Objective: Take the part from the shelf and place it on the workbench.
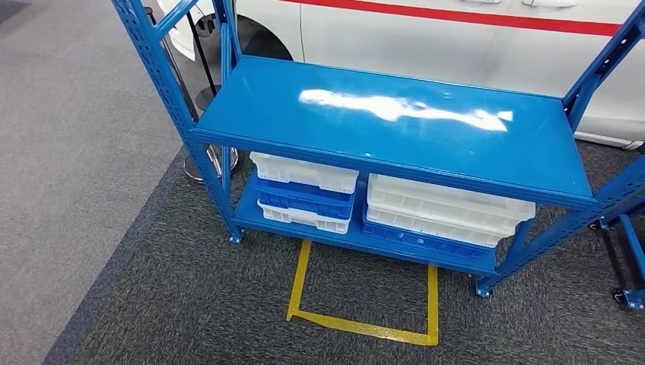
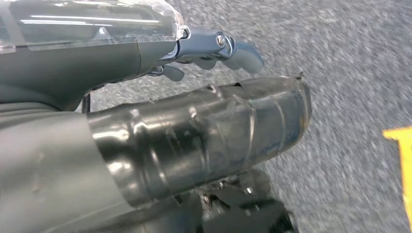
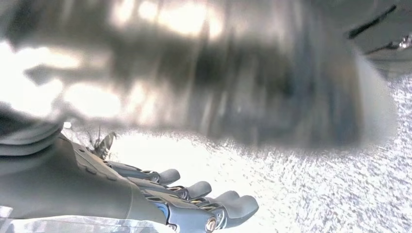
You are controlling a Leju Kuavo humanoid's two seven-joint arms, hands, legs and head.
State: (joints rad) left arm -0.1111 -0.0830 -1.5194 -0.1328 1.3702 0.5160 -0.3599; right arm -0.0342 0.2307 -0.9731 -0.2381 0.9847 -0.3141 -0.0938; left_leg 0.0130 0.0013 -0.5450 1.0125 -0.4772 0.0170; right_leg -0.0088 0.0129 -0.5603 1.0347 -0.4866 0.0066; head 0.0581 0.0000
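No part in left hand (image 2: 214, 53) (hand open).

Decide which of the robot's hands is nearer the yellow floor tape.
Left, probably. The left hand hangs over grey carpet, with the yellow tape just beyond its fingers. The right hand hangs over plain carpet.

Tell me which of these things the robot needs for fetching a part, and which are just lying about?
For the job:
blue shelf
white and blue trays on its lower level
left hand
right hand

Just there:
white car
yellow floor tape
grey carpet
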